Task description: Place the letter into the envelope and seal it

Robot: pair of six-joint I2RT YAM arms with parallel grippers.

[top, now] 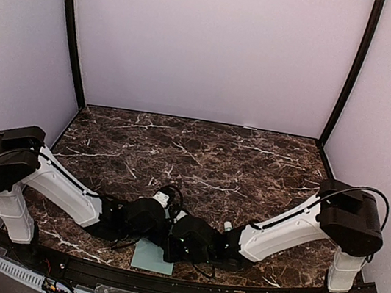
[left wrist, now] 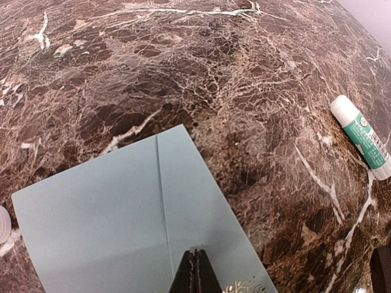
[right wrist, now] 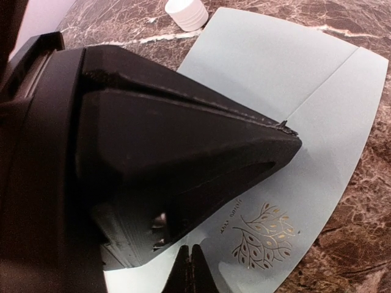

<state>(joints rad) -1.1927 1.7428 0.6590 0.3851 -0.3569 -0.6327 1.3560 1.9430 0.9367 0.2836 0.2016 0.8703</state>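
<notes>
Both arms huddled over the envelope (top: 150, 258), bottom middle of the overhead view

Left fingers (left wrist: 188, 281) and right fingers (right wrist: 183, 282) are both clenched tight with nothing between them, tips right over the pale teal envelope lying on the marble bench (top: 216, 157). A glue stick (left wrist: 360, 137) sits at the right edge of the left wrist view. There's a white cap (right wrist: 186, 12) just off the envelope's corner.

Pale teal-green flat paper envelope (top: 152, 258) is laid flat on the dark brown marble tabletop (top: 201, 155), centred, close to the near edge. Left gripper (left wrist: 195, 271) and right gripper (right wrist: 192, 268) are positioned over it, side by side. White-and-green cylindrical glue stick (left wrist: 360, 137) is laid on the tabletop, well apart from the envelope, to its right in the left wrist view. Small white ribbed plastic cap (right wrist: 186, 12) is set just beside one envelope corner.
</notes>
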